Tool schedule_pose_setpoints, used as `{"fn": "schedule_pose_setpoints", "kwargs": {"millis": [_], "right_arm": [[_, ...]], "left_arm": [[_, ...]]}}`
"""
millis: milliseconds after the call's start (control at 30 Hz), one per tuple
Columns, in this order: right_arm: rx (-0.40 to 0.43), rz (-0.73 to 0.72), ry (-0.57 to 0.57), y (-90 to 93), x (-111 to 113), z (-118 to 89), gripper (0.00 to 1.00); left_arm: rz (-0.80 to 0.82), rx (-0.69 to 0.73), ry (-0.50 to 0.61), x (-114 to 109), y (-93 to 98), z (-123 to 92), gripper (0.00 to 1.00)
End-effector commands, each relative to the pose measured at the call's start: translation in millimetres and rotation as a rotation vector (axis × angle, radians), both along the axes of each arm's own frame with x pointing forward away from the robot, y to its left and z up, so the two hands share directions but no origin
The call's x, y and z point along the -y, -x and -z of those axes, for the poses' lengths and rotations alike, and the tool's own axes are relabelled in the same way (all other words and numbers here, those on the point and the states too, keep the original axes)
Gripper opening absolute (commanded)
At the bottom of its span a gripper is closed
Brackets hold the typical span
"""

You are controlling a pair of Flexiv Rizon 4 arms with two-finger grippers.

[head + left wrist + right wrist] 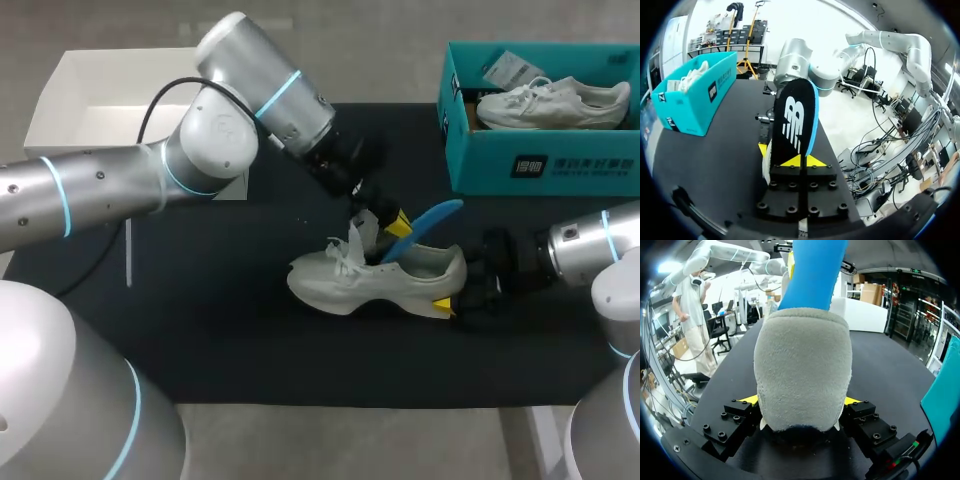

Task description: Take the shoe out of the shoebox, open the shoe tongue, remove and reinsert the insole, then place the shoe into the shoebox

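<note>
A white shoe (370, 282) rests upright on a black mat (200, 330) spread over the surface (350, 440), out of its box, with its toe toward the left arm's side and its heel toward the right arm. The right claw (447, 303) is clamped on the heel, one yellow-tipped finger pressing on each side. The left claw (397, 226) comes down at a slant over the shoe's opening and is pinched tight on a blue-edged insole (430, 222). The insole tilts up and away toward the right, with its lower end at the opening, just behind the raised tongue and laces. A teal shoebox (545, 165) sits at the mat's far right corner with a second white shoe (555, 103) inside. A white box (60, 110) lies at the far left.
</note>
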State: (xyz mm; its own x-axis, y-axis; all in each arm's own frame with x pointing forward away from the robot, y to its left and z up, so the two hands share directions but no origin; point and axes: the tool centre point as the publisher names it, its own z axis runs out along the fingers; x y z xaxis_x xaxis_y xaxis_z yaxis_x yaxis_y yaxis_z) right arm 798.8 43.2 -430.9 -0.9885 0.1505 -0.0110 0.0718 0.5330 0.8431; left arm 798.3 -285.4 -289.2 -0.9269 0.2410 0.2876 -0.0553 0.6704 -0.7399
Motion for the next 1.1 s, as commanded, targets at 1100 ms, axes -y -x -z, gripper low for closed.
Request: {"fn": "schedule_pose_setpoints", "kwargs": {"millis": [1100], "right_arm": [[0.001,0.001,0.001,1.0,-0.7,2.7,0.00]], "left_arm": [[0.035,0.113,0.097,35.7,-3.2,-70.3,0.00]]}}
